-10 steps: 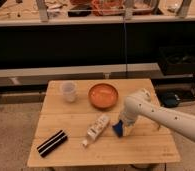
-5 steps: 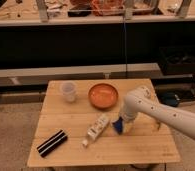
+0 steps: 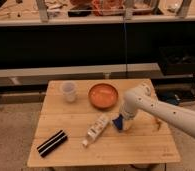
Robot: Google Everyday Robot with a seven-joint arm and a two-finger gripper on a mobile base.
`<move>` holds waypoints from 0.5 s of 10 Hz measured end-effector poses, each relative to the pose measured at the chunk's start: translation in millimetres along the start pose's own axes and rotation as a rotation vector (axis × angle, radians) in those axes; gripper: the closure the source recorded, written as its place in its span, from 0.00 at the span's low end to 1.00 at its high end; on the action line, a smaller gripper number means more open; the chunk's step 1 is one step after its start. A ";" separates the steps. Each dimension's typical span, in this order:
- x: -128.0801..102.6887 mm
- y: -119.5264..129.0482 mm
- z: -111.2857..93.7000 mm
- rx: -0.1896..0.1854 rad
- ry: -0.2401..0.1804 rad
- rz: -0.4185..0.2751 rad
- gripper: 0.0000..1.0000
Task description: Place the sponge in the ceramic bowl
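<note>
Barely anything has shifted over the last second: the pale arm (image 3: 161, 112) has crept a little higher and closer to the bowl, while everything else on the bench (image 3: 71, 117) lies where it did.

The gripper (image 3: 122, 120) is down at the bright blue sponge (image 3: 118, 123), which shows as a small blue patch right beneath the wrist. It sits on or just above the bench, just right of the lying white bottle (image 3: 96, 129) and near the front-right edge of the ceramic bowl (image 3: 103, 96). The gripper is clasping the sponge. The orange-brown bowl looks empty, so the sponge is not yet where the task wants it.

I judge the step in hand to be the pick-up: the very start of the lift. The next move calls for raising the sponge high enough to clear the bowl's rim. A short carry back and to the left would then bring it over the bowl's middle for release. The bottle lies close on the left and could be nudged by a careless sweep.

A black-and-white striped block (image 3: 52, 143) lies at the front left, and a small translucent cup (image 3: 68, 91) stands left of the bowl. The bottle carries a label with dark marks, but no word or brand on it can be read, and no other writing shows.
</note>
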 end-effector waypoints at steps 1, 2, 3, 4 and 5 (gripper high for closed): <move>1.3 -7.9 -3.4 0.005 0.001 0.002 0.96; 1.6 -18.7 -8.1 0.011 0.000 0.003 0.96; 0.9 -22.0 -10.0 0.013 -0.001 0.002 0.96; 2.1 -19.5 -9.4 0.009 0.003 0.001 0.96; 3.3 -19.2 -10.3 0.013 0.005 0.005 0.96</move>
